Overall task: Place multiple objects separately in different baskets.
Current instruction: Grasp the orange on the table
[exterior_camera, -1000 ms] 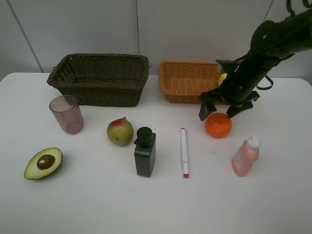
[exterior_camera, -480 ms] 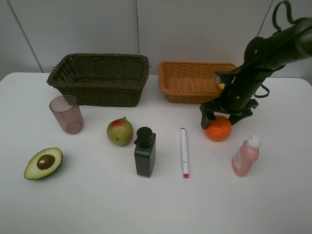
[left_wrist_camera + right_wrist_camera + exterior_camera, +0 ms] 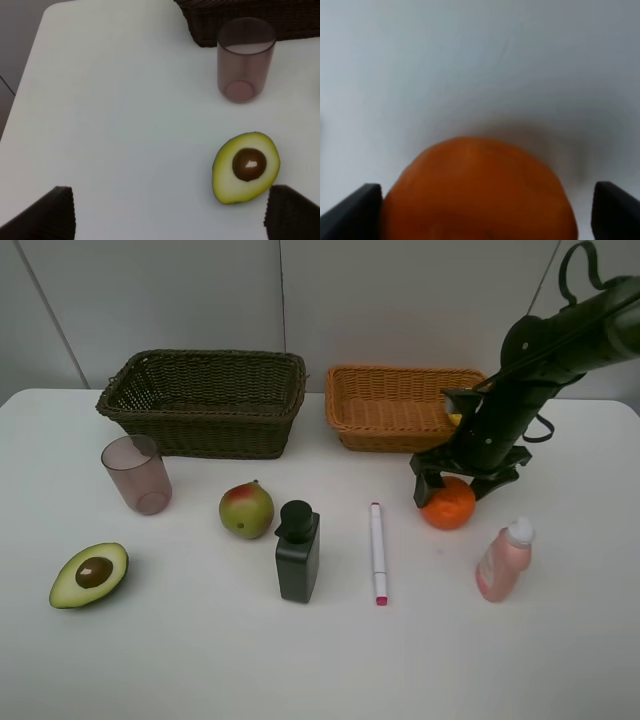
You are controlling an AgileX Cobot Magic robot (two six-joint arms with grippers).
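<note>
Right jaws lowered, now straddling orange [image 3: 448, 508], not clamped.

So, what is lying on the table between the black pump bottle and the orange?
The white pink-capped marker lies there alone, touching neither the black pump bottle nor the orange; the exterior high view shows it.

White table [image 3: 200, 660] — plain grey panelled wall [image 3: 400, 300] behind it.

Halved avocado [image 3: 245, 168] near translucent mauve cup [image 3: 246, 60]
</note>
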